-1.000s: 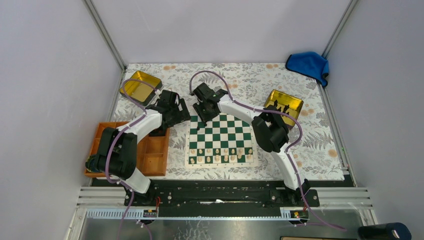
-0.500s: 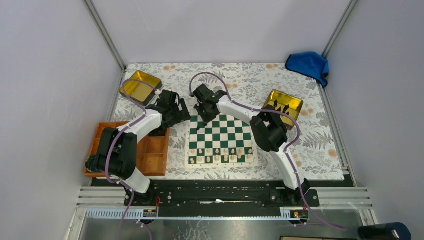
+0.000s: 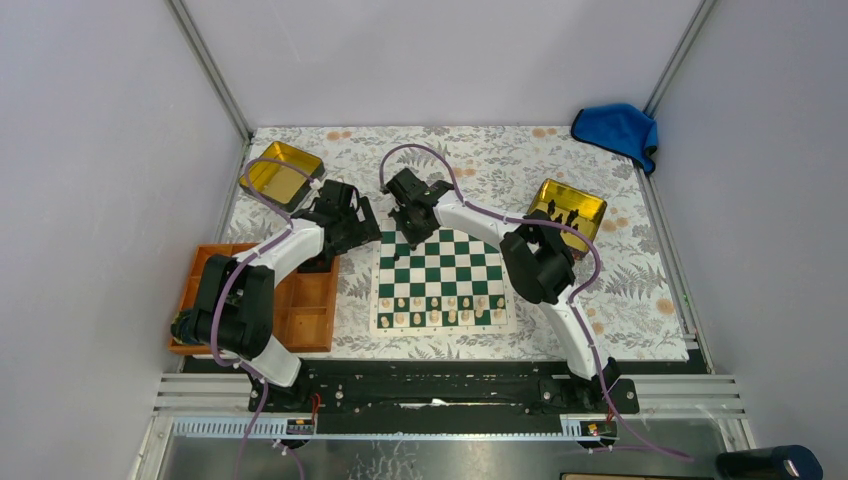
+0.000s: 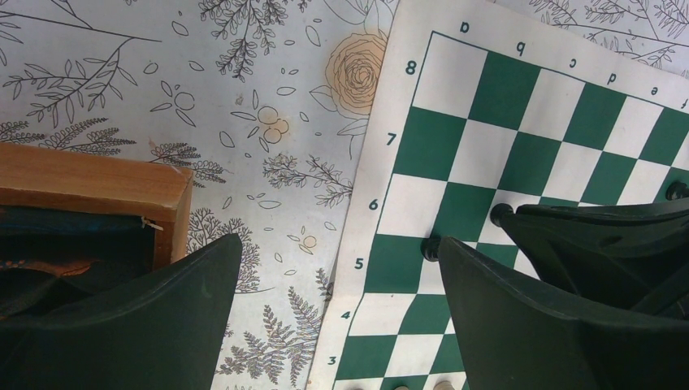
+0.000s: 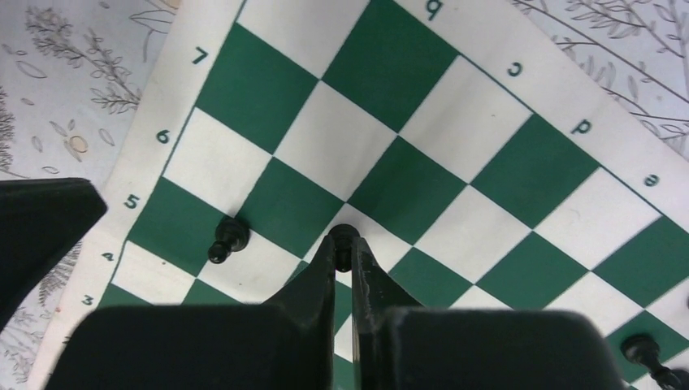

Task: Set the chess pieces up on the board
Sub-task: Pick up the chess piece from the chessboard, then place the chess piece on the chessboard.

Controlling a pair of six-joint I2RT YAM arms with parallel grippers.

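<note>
The green and white board (image 3: 443, 262) lies mid-table. My right gripper (image 5: 343, 248) is shut on a small black chess piece (image 5: 344, 236) that stands near the board's far left corner. Another black piece (image 5: 226, 240) stands one square to its left, and a third (image 5: 643, 348) shows at the lower right of the right wrist view. My left gripper (image 4: 337, 244) hangs open over the board's left border, nothing between its fingers. In the left wrist view the right gripper's fingers (image 4: 601, 236) reach in beside two black pieces (image 4: 431, 249).
Cream pieces (image 3: 445, 308) fill the board's two near rows. A gold tin (image 3: 567, 207) with black pieces sits right of the board, another gold tin (image 3: 281, 172) at the far left. An orange tray (image 3: 305, 310) lies left, a blue cloth (image 3: 617, 130) at the far right corner.
The right gripper's jaws have closed from half open onto the black piece, and its wrist has shifted slightly. The left arm has not moved.
</note>
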